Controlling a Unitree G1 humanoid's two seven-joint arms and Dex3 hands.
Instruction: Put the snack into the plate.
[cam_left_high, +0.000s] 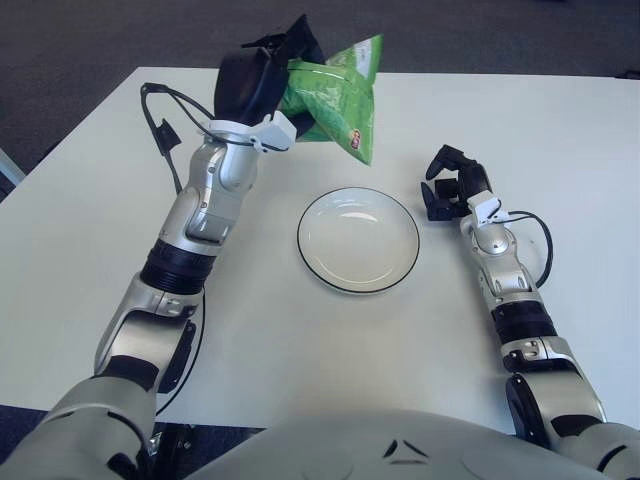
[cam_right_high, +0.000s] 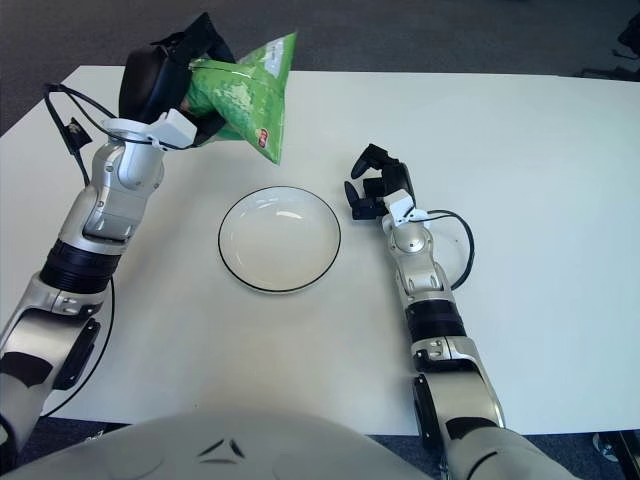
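Snack first: a crinkled green foil snack bag (cam_left_high: 335, 97) hangs in the air, pinched at its left end by the left robot hand (cam_left_high: 270, 80), whose black fingers are clamped around it. The bag tilts with one corner pointing down, and that corner shows just beyond the middle of the far rim of the round white plate with a thin dark edge (cam_left_high: 357, 239). No part of the bag touches the plate or the white bench (cam_left_high: 560, 130).

The plate sits near the middle of the bench, with nothing in it, and bare bench surface lies open on all sides of it. Bench edges run well apart from the plate: the far edge behind the raised bag, the left edge slanting away beside the left arm.

The right robot hand (cam_left_high: 450, 180) shows just beside the plate's right rim, apart from it, its black fingers curled and holding nothing. A black cable (cam_left_high: 160, 120) loops off the left forearm.
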